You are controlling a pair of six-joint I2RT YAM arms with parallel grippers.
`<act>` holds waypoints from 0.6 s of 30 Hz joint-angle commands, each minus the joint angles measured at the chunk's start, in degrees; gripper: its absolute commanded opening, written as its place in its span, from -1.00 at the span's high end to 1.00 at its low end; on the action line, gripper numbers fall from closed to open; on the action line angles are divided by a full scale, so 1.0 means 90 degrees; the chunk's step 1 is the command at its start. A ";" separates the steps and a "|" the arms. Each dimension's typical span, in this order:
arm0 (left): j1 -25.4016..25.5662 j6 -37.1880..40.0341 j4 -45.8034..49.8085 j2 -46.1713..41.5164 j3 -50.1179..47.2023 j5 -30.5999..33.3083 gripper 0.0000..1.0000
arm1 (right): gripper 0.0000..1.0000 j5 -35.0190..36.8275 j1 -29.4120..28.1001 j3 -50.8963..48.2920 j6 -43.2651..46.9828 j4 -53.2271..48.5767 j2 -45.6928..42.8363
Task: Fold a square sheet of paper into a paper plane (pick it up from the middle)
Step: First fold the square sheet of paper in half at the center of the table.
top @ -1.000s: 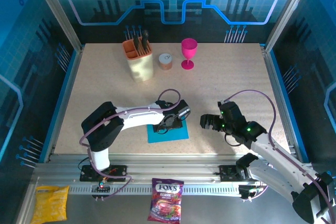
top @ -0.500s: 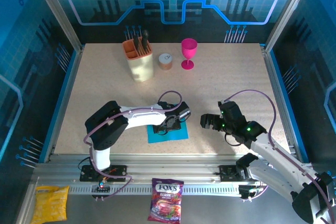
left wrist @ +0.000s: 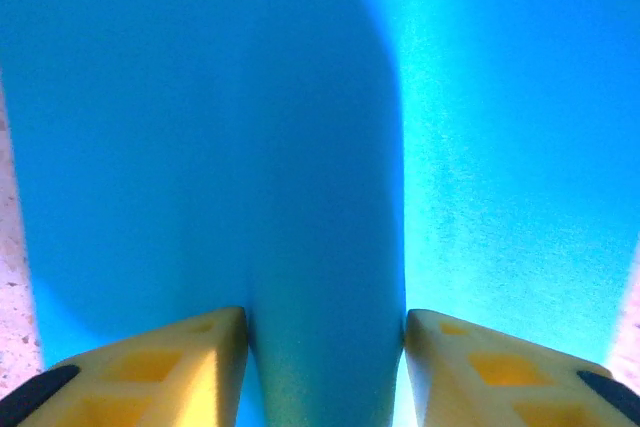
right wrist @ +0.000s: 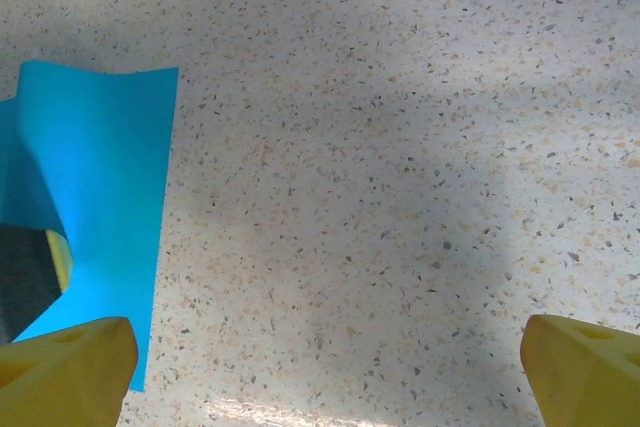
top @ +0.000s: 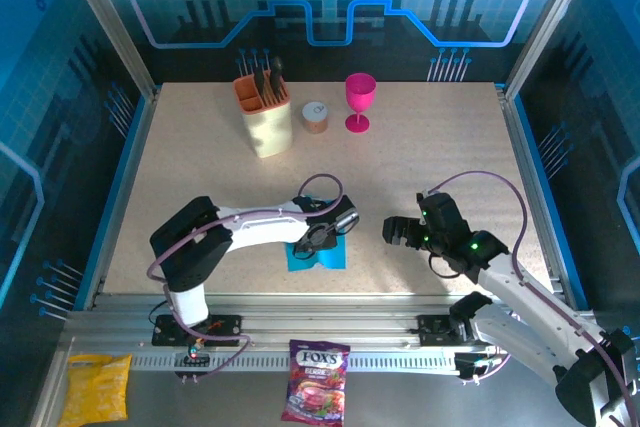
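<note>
The square sheet of paper lies cyan-blue on the speckled table near the front middle, bunched narrower than a flat square. My left gripper presses down on its middle. In the left wrist view the sheet rises in a ridge between the two yellow fingers, and the left gripper is closing on that ridge. My right gripper hovers open to the right of the sheet. From the right wrist, the sheet curls up at the left, and the right gripper holds nothing.
At the back stand a beige utensil holder, a small jar and a pink goblet. A purple candy bag and a yellow snack bag lie off the table in front.
The left gripper has begun closing on the sheet's middle. The paper has drawn in from a flat square to a narrower, buckled shape. The right arm has stayed still.
</note>
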State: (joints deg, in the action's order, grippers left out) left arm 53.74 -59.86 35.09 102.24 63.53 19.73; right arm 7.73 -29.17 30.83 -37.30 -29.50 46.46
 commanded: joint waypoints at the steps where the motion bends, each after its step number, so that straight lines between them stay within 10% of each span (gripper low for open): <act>1: 0.0070 0.0495 -0.0531 -0.0590 -0.0023 0.0011 0.19 | -0.99 -0.0089 0.0097 0.0066 0.0019 -0.0064 -0.0065; 18: 0.0233 0.0468 -0.5010 -0.1583 -0.1762 -0.1338 0.30 | -0.99 -0.0278 0.0346 0.0315 0.0060 -0.0429 0.0008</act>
State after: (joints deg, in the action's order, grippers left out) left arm 55.18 -53.39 0.40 86.96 50.33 10.13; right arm 6.59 -27.05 32.05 -37.08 -31.09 46.52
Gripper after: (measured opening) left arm 0.348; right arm 0.993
